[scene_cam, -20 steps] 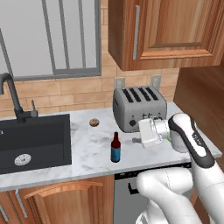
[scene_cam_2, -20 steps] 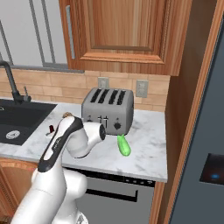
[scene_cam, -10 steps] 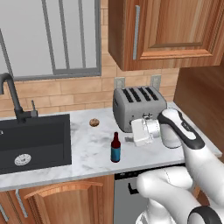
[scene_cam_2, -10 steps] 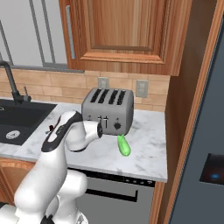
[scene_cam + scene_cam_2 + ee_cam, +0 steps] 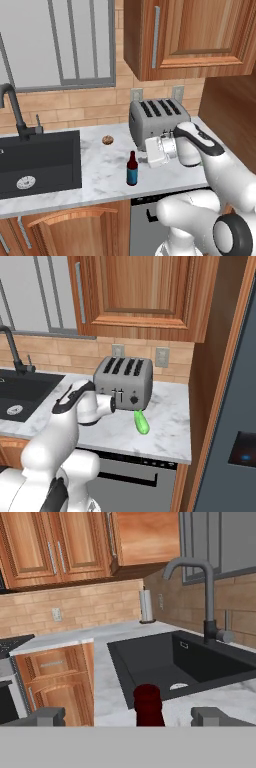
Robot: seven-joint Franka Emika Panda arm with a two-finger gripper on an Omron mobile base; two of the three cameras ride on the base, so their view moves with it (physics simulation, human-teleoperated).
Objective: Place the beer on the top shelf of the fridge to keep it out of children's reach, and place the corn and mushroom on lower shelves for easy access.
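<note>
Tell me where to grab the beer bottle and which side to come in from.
Grip the beer around its wider body, at the label, not the narrow neck. It stands upright on the counter, so come in level from the toaster side, where the open gripper already faces it with the reddish top centred between its fingertips.

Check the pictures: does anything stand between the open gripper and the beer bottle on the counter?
Nothing visible does. In the hand view the beer sits centred between the two fingertips, with bare counter around it. The gripper is level with the bottle, just to its right.
</note>
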